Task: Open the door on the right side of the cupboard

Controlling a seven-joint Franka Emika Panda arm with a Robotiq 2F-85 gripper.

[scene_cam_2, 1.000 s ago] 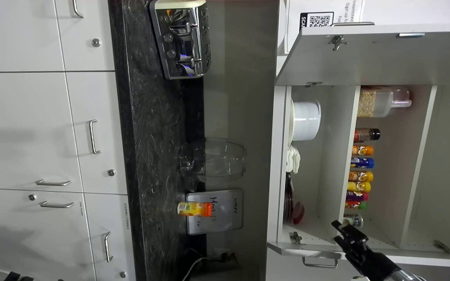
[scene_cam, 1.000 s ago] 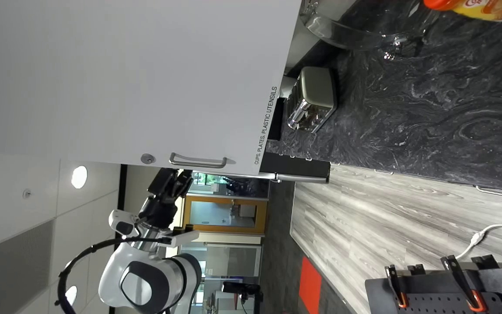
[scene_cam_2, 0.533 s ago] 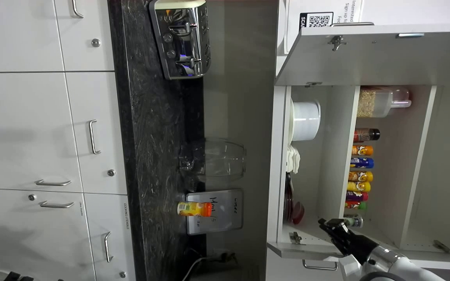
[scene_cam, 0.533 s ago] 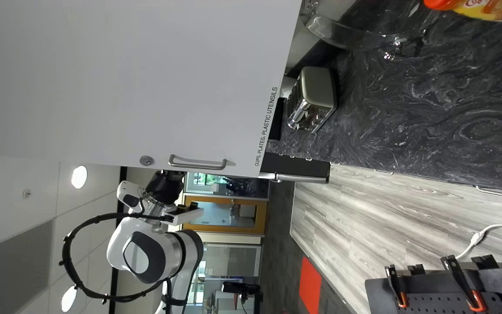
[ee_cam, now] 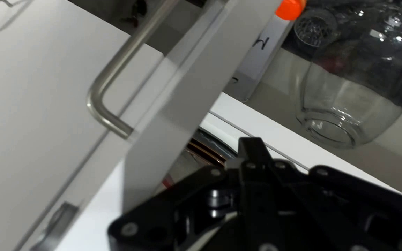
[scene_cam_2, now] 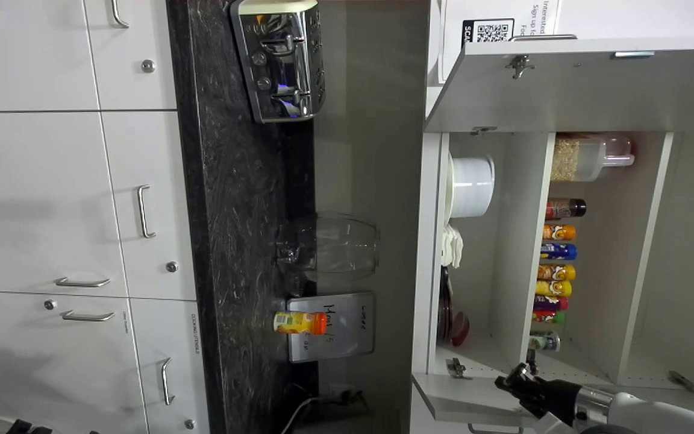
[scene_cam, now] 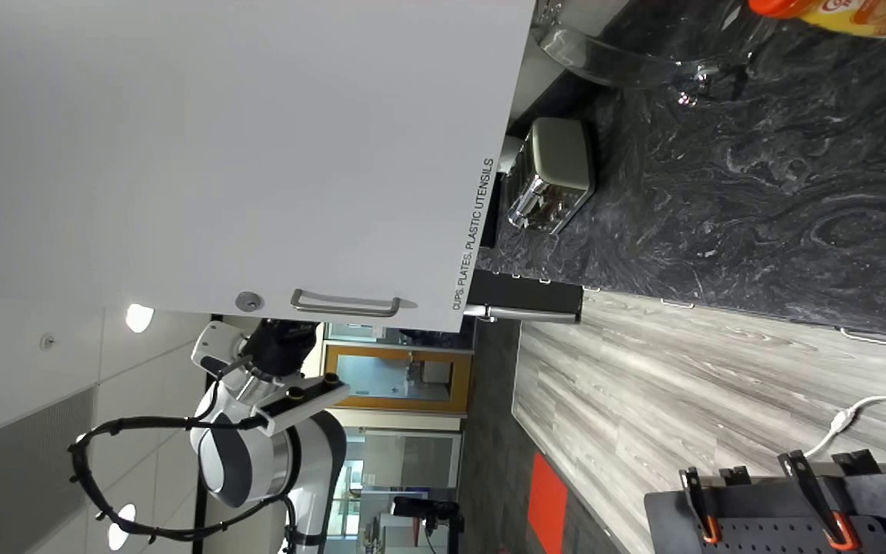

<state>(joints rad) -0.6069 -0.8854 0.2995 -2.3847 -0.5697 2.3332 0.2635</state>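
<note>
- Since the earlier frame, the door (scene_cam: 258,161) has swung wider in an exterior view, its handle (scene_cam: 344,311) ungripped.
- Wrist view: the fingers (ee_cam: 253,148) look pressed together, holding nothing, the door beside them.
- In an exterior view, they sit between door and cupboard (scene_cam_2: 428,241), probably to push outward.

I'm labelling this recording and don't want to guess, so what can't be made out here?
Gripper: in an exterior view, fingertips hidden behind the cupboard door.
Orange-capped bottle: in an exterior view, cut off by the top edge.
Small lower-cabinet label: in an exterior view, print too small to read.
Handwritten board: in the wrist view, partly hidden by the cupboard door.
</note>
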